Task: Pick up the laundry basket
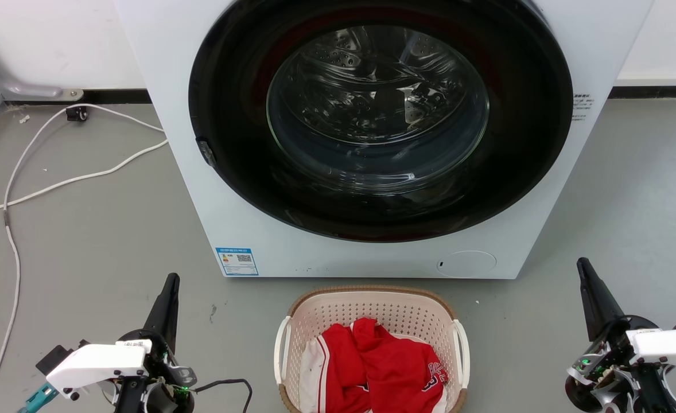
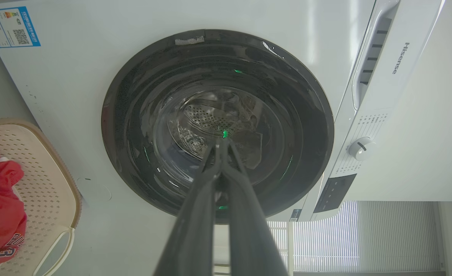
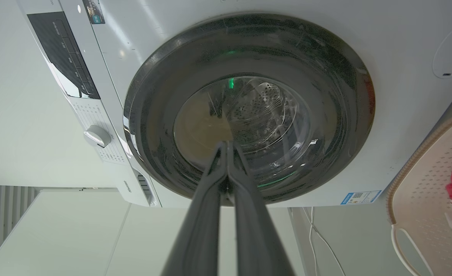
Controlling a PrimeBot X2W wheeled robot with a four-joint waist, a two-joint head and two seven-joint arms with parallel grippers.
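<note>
laundry basket point(image 1: 395, 312) sits on the grey floor point(image 1: 85, 246), just in front of the washing machine point(image 1: 183, 149), below its round door point(image 1: 378, 115). its near end is cut off by the bottom edge of the head view. brown rim faces the machine, with white handles on its left point(image 1: 282, 350) and right point(image 1: 463, 350) sides. inside is a heap of red clothing with white trim point(image 1: 384, 361), piled toward the near end, so the far perforated wall is bare.

left gripper point(image 1: 173, 279) is low at the lower left, well apart from the basket, fingers pressed together and pointing up toward the machine. right gripper point(image 1: 582, 263) mirrors it at the lower right, also well apart from the basket, fingers pressed together. the basket lies between the two, touching neither.

left wrist view: left gripper point(image 2: 221, 143) tips meet in front of the door glass, and the basket point(image 2: 42, 191) is at the left edge with red cloth in it. right wrist view: right gripper point(image 3: 226, 145) tips also meet over the door, and the basket point(image 3: 425, 199) is at the right edge.

machine door is closed and the drum shows through the glass. there is a blue label point(image 1: 236, 261) on the lower front panel and a control knob point(image 2: 360, 148) on the top panel. a white cable point(image 1: 57, 183) runs across the floor left of the machine.
</note>
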